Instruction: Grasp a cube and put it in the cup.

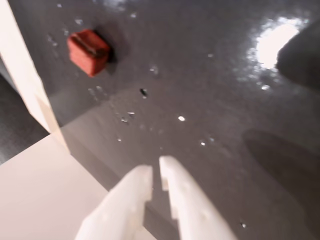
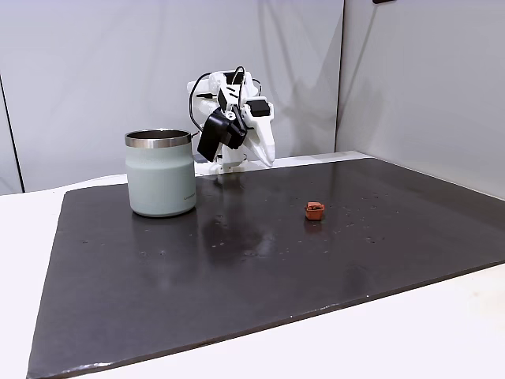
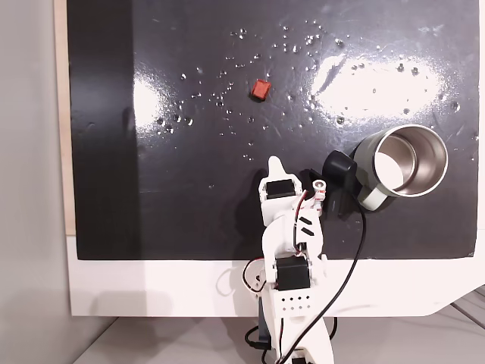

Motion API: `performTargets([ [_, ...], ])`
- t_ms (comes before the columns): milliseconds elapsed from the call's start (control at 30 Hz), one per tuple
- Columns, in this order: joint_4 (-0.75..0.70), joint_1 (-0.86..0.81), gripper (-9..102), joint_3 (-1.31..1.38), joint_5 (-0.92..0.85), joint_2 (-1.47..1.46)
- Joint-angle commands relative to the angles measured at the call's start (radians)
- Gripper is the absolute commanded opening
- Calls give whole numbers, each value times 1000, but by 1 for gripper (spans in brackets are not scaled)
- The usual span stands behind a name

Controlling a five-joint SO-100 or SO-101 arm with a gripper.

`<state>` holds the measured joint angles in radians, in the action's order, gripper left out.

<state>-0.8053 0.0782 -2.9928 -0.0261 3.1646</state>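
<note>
— What's the gripper (image 1: 156, 169) doing on your end?

— In the wrist view I'm seeing the two white fingers (image 1: 186, 197) nearly together, only a narrow slit between the tips, and nothing sitting in it. They're hanging over bare dark mat (image 1: 215, 90), touching nothing I can make out.

— And the cube?

— The cube (image 1: 89, 51) is lying toward the upper left of that view, well apart from the fingertips. It's reddish, with a dark groove across its top face — a detail I'm not getting from either fixed view.

— Where's the cup?

— I'm finding it in both fixed views. From the front one, the cup (image 2: 161, 174) is standing upright on the mat's far left, with the folded arm (image 2: 233, 126) just behind and to its right; the cube (image 2: 314, 210) is resting out in the open, well to the right of the cup. From above, the cup (image 3: 400, 168) is showing a shiny empty interior, and the cube (image 3: 260, 89) is lying well up the mat from the arm (image 3: 290, 227).
</note>
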Motion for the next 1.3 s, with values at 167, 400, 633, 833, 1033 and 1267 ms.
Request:
performTargets([
  [167,-120,28,0,307,-41,-37],
  [400,-130,41,0,592,-31,-336],
  [633,-181,46,0,877,32,-658],
  [833,-265,66,0,1144,121,-930],
  [1033,-362,84,0,1394,221,-1223],
  [1267,-469,120,0,1629,321,-1474],
])
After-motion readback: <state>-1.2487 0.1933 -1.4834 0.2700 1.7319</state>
